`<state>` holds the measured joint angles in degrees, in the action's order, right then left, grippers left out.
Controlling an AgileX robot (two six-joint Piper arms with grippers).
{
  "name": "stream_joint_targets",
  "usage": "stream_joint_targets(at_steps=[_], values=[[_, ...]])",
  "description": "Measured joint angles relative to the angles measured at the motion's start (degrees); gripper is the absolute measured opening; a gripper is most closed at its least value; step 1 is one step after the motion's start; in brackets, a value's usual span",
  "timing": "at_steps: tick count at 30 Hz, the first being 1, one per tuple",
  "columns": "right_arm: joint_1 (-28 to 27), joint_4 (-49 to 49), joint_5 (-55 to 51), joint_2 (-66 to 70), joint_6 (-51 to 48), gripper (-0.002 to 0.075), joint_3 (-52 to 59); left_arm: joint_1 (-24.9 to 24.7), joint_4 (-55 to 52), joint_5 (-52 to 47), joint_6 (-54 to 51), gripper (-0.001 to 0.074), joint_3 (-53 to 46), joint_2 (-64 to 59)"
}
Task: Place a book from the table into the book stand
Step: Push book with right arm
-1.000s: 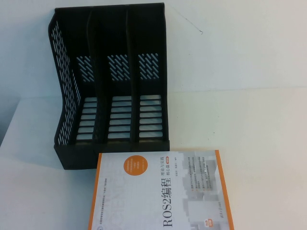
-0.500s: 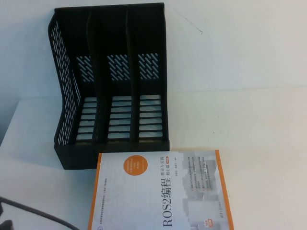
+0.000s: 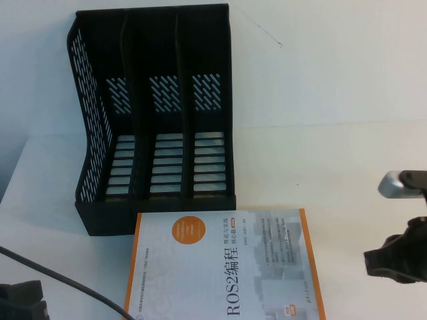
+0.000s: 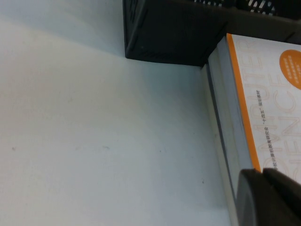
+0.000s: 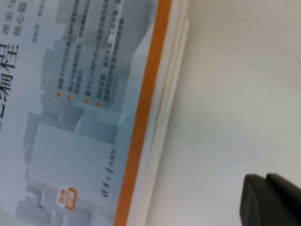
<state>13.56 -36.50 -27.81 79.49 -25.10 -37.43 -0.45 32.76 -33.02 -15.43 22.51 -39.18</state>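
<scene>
From the raised camera, a black three-slot book stand (image 3: pixel 153 120) sits at the far left of the white table (image 3: pixel 333 167), its slots open toward the near side. A white book with orange edges (image 3: pixel 220 267) lies flat just near of the stand, its far edge touching or almost touching the stand's front lip, the cover reading ROS2. The left gripper (image 3: pixel 23 300) shows only as a dark block at the near left corner, with a black cable (image 3: pixel 67 287) running past it, apart from the book. The right gripper (image 3: pixel 400 257) comes in at the right edge, to the right of the book and clear of it. I cannot tell whether either one's fingers are spread or pressed together.

The left wrist camera shows the stand's corner (image 4: pixel 164 33), the book's orange-trimmed side (image 4: pixel 235 117) against it, and bare table.

The right wrist camera shows the book's cover and page edge (image 5: pixel 94 117) lying on the table.
</scene>
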Motion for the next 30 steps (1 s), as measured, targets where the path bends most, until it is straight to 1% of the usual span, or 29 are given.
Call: stream_joint_targets(at_steps=[6,12,22,30], values=[[4.7,-2.8,1.3,7.5,-0.3,0.0005,-4.3,0.0,0.0,-0.3,-0.1,-0.0003,0.0,0.0],[8.7,-3.4,1.6,14.4,-0.4,0.0005,-9.4,0.0,0.5,-1.1,-0.1,-0.0003,0.0,0.0],[9.8,-4.3,0.1,18.4,-0.6,0.0005,-13.7,0.0,0.6,-2.6,-0.1,-0.0003,0.0,0.0],[14.0,-5.9,0.1,18.6,-0.6,0.0005,-14.5,0.0,0.7,-2.7,-0.2,-0.0003,0.0,0.0]])
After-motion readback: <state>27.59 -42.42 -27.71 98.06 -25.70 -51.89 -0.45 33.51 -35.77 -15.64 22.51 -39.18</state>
